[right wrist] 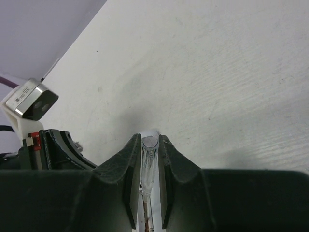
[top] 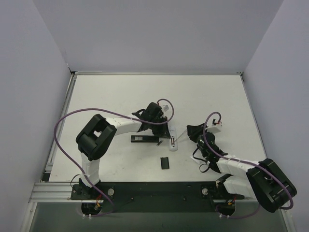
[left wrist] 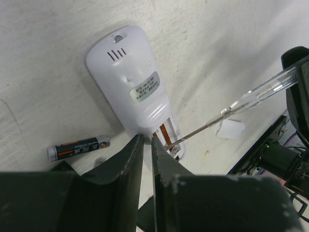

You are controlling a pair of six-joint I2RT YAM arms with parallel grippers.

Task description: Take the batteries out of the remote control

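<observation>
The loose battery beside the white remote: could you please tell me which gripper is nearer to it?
Left. The left gripper sits right beside the battery, at the remote's open end. The right gripper stands farther off, gripping the screwdriver.

Left wrist view: the near end of the white remote [left wrist: 128, 82] is hidden behind the left gripper [left wrist: 147, 139] tips. The compartment just ahead of the tips shows only a copper glint, so a cell inside cannot be confirmed. The battery [left wrist: 77, 147] left of the claw has an unreadable label. The clear-handled tool [left wrist: 260, 91] has its butt covered by dark housing to the claw's right.

Right wrist view: the tool shaft is cut off by the bottom edge, back between the right gripper [right wrist: 149, 140] fingers. The remote is only a white sliver past the tips.
</observation>
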